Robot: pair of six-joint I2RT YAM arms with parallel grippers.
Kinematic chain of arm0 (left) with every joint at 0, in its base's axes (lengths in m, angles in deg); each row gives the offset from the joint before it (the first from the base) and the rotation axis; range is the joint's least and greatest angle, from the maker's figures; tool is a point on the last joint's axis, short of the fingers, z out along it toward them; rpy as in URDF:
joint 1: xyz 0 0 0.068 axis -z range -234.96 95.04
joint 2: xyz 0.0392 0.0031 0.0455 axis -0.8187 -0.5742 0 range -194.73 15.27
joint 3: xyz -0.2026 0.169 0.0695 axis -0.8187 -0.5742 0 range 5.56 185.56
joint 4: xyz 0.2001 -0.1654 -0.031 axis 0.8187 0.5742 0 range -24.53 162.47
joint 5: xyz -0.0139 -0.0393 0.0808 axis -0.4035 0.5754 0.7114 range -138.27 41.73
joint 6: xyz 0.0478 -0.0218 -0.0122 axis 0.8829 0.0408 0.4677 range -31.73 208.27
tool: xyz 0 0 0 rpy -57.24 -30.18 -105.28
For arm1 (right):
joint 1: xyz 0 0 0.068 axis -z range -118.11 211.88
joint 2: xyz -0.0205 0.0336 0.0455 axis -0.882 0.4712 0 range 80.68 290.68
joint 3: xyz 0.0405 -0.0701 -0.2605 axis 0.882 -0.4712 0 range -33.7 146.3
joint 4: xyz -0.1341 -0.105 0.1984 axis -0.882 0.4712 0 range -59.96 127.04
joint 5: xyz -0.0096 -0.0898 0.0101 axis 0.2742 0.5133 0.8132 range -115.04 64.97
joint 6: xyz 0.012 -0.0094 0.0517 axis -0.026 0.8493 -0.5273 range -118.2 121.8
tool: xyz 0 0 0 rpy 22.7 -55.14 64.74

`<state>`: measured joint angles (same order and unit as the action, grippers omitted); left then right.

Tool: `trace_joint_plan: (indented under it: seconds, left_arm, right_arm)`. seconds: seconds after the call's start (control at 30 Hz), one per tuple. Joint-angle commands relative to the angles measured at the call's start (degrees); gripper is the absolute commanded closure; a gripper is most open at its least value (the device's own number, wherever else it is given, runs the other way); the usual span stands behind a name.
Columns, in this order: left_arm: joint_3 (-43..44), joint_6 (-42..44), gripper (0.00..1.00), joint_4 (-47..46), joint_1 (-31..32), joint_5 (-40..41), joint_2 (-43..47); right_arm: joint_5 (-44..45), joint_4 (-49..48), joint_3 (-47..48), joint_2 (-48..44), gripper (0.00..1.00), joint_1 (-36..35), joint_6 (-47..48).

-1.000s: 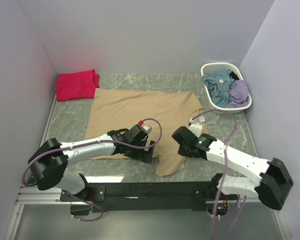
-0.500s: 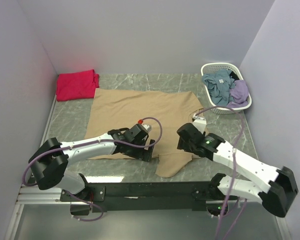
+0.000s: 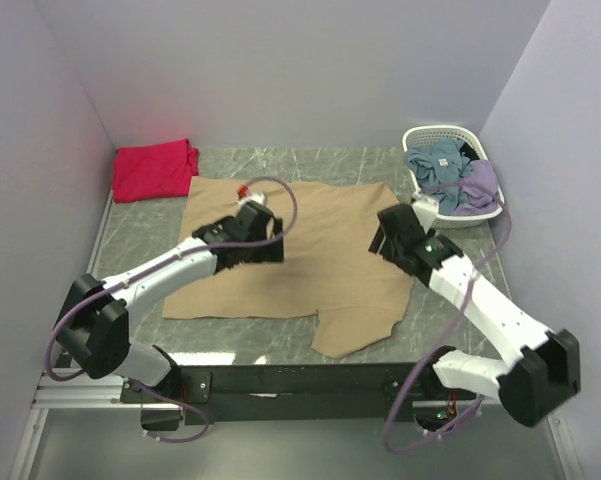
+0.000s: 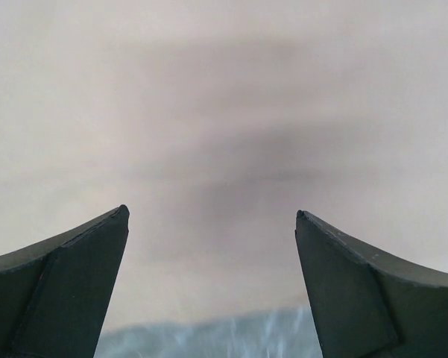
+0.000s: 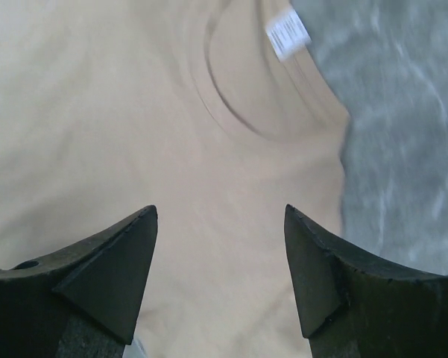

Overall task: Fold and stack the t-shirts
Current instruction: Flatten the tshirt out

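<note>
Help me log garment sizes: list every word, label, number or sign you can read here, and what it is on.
White neck label on the tan t-shirt: faint print shows in the right wrist view, but it is too blurred to read.
Red-pink t-shirt and white basket: no writing visible.

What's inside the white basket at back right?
The basket holds a crumpled blue-grey garment and a lilac garment beside it. They fill it, so the basket floor and anything beneath them are hidden.
</note>
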<state>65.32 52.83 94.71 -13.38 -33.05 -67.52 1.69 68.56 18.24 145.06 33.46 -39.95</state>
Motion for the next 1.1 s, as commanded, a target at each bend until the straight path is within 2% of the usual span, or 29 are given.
trace_joint_plan:
  seconds: [0.0,0.13,0.23,0.43,0.6,0.9,1.07]
  left_arm:
    - [6.06,4.59,0.01,-3.73,-7.55,3.59,-1.24]
    - [8.17,6.96,0.00,-6.55,-14.50,-0.53,-3.61]
    - [8.96,9.51,0.01,-11.03,-17.14,-4.13,-6.77]
    - [14.32,10.04,0.00,-10.60,-19.25,-6.25,-18.10]
    - [12.22,8.11,0.01,-12.27,-20.31,-8.63,-21.98]
    - [5.28,6.00,0.01,-13.33,-20.49,-8.81,-20.14]
    - [-0.51,4.07,0.00,-13.67,-20.49,-8.98,-18.39]
  right_arm:
    - [-3.77,-8.11,10.34,8.29,0.25,4.42,6.95]
    - [-8.52,-10.66,15.37,16.72,0.24,8.03,10.03]
    - [-13.00,-12.77,19.85,23.21,0.24,11.01,11.34]
    - [-19.33,-10.58,31.80,39.14,0.25,13.57,13.45]
    - [-24.08,-10.31,34.80,46.79,0.26,14.10,14.07]
    - [-26.54,-10.93,31.29,49.44,0.28,14.10,14.25]
    - [-26.54,-11.10,26.90,47.33,0.28,14.10,13.46]
